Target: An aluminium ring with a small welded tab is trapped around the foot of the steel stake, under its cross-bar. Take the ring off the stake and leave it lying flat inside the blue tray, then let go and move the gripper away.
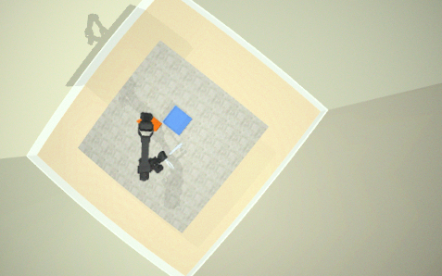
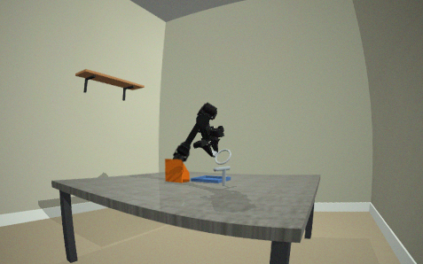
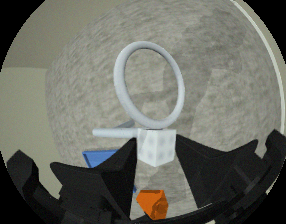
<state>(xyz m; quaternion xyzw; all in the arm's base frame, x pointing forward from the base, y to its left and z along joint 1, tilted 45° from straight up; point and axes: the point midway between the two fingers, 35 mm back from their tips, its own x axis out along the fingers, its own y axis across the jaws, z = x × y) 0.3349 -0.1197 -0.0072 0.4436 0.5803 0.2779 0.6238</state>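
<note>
from here i have the end effector (image 1: 165, 157) (image 2: 215, 154) (image 3: 155, 140) pinching the white tab (image 3: 156, 150) of the aluminium ring (image 1: 170, 166) (image 2: 230, 153) (image 3: 119, 82). the ring stands out past the fingertips, its loop tilted up off the counter (image 1: 217, 134) (image 2: 132, 192) (image 3: 84, 95). in my exterior view it's above the cross-bar (image 1: 176, 148) (image 2: 222, 168) (image 3: 111, 132), clear of the stake (image 2: 223, 178); the blue tray (image 1: 177, 120) (image 2: 207, 179) (image 3: 99, 158) lies lower, outside the ring.
</note>
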